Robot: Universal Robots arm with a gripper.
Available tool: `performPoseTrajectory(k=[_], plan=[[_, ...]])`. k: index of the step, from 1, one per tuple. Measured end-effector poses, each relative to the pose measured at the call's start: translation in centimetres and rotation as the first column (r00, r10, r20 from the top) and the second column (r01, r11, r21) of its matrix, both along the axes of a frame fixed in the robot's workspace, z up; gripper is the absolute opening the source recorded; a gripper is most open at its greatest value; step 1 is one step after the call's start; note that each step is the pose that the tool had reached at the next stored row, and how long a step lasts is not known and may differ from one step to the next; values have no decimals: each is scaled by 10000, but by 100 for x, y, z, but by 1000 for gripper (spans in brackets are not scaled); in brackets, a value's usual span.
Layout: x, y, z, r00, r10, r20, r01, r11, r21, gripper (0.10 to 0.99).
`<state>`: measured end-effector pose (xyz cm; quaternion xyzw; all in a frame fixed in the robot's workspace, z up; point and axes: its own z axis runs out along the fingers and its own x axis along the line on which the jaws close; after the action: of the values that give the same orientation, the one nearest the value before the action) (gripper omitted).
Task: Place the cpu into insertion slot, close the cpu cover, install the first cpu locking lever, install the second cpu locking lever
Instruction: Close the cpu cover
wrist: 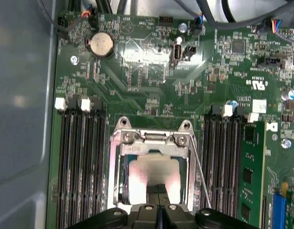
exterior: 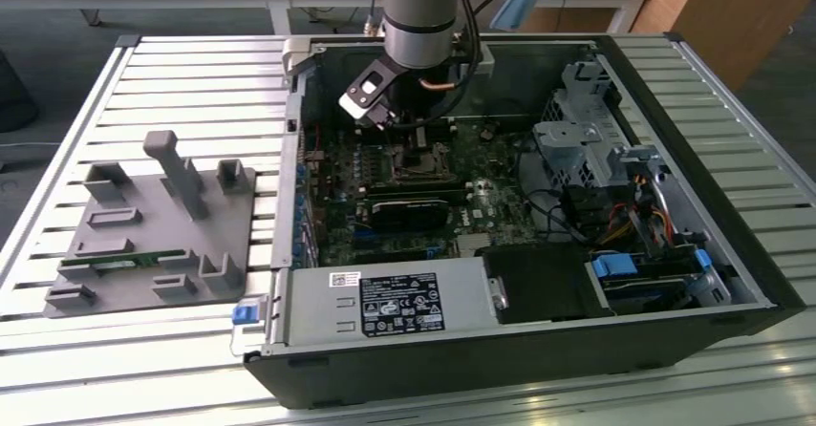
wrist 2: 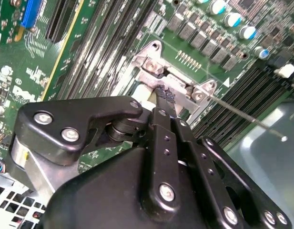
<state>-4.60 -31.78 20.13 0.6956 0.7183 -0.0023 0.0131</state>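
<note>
The open computer case [exterior: 714, 254] lies on a slatted table, and my gripper [exterior: 411, 141] hangs inside it over the insertion slot [exterior: 416, 165]. In the first wrist view the silver cpu cover [wrist: 117, 167] lies flat around the cpu [wrist: 144, 172], whose beige top shows through its window. My gripper [wrist: 158, 187] is shut, its dark tip over the cpu's near edge. In the second wrist view my gripper [wrist 2: 164, 93] meets the cover's free edge. One thin locking lever [wrist: 199, 174] runs beside the socket, and its free end [wrist 2: 261, 126] sticks out over the memory slots.
Black memory slots [wrist: 80, 162] flank the socket, with a green module [wrist: 251, 167] in a farther slot. A coin battery [wrist: 101, 44] sits on the board beyond it. The grey case wall [wrist: 23, 119] is close. A grey fixture [exterior: 153, 225] stands at the exterior view's left.
</note>
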Motion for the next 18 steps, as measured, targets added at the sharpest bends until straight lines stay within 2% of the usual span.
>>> performPoseTrajectory(k=[3,10,18], plan=[[22,1,1,10000,0,-1,0,10000,-1,106],[22,1,55,10000,0,-1,0,10000,-1,106],[22,1,73,10000,0,-1,0,10000,-2,106]])
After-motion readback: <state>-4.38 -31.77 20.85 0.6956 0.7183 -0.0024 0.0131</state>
